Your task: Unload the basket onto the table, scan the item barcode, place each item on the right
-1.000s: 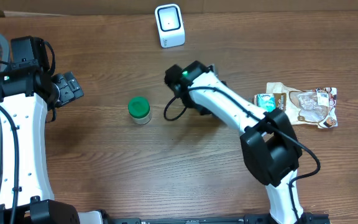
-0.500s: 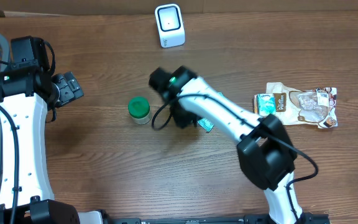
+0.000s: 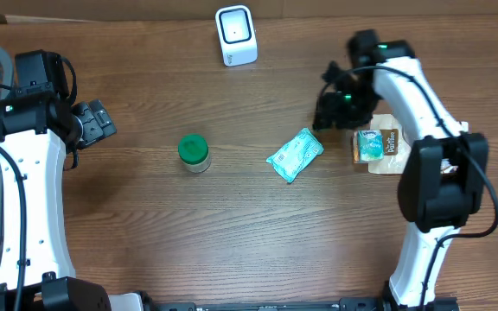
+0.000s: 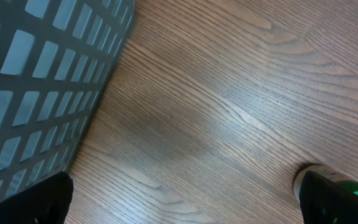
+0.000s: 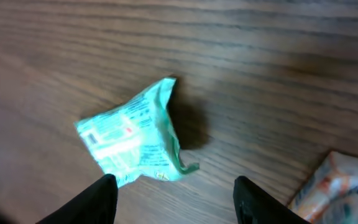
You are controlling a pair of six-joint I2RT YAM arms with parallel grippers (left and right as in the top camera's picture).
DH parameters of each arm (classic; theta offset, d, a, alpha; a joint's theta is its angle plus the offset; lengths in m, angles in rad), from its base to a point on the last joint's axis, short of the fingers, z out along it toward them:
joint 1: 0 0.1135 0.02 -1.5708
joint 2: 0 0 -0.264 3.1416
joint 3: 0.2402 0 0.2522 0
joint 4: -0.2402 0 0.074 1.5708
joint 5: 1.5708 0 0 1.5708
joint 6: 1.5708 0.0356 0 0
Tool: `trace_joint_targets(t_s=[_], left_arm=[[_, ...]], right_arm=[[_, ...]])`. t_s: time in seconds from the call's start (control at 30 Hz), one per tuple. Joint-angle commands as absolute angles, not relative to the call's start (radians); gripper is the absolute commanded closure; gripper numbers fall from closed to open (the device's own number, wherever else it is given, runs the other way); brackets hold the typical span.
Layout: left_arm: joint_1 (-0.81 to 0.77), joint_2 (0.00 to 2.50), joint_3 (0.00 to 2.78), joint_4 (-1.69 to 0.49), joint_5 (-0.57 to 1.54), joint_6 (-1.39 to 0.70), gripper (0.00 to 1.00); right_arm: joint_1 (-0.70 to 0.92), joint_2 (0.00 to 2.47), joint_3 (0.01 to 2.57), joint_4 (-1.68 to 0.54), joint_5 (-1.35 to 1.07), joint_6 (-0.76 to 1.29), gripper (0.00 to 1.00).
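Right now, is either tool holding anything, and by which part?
Nothing is held. The left tool and right tool are both open and empty; the green packet lies free on the table.

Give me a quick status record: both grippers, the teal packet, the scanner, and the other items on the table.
teal packet: lying free on the table
right gripper: open, empty, near the packet, not touching
left gripper: open, empty, beside the basket
scanner: far edge, nothing in front of it
green-lidded jar: upright, left of the packet
snack pouch: right of the packet, partly hidden
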State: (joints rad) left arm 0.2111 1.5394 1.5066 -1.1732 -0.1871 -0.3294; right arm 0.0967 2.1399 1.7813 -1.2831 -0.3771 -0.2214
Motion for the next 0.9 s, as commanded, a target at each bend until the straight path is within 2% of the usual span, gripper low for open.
trace_joint_targets(t_s=[0.0, 0.1, 0.23, 0.3, 0.5, 0.6, 0.77, 0.83, 0.87], left_arm=[[0.209, 1.538, 1.507, -1.171, -0.183, -0.310, 0.00], [0.209, 1.538, 1.507, -1.171, -0.183, -0.310, 0.00], [0.209, 1.538, 1.507, -1.171, -0.183, -0.310, 0.00], [0.209, 1.538, 1.507, -1.171, -0.183, -0.310, 0.00], [0.209, 1.538, 1.507, -1.171, -0.183, -0.310, 0.00], [0.209, 1.538, 1.507, -1.171, -0.183, -0.310, 0.01], [0.209, 1.538, 1.507, -1.171, -0.183, -0.310, 0.00], [0.209, 1.538, 1.507, -1.171, -0.183, -0.310, 0.00], [0.209, 1.538, 1.507, -1.171, -0.183, -0.310, 0.00]], right_arm=[[0.072, 2.105, 1.698, -1.238, -0.544, -0.433, 0.38], [0.072, 2.106, 1.636, -1.160, -0.545, -0.431, 0.34], [0.072, 2.106, 1.583, -1.088, -0.560, -0.428, 0.20], [0.078, 2.108, 1.557, -1.042, -0.564, -0.428, 0.19], [0.080, 2.159, 1.550, -1.015, -0.632, -0.429, 0.22], [0.100, 2.185, 1.548, -1.018, -0.667, -0.429, 0.28], [0.139, 2.191, 1.493, -0.982, -0.641, -0.414, 0.29], [0.140, 2.191, 1.454, -0.951, -0.638, -0.385, 0.31], [0.140, 2.191, 1.428, -0.934, -0.638, -0.365, 0.35]])
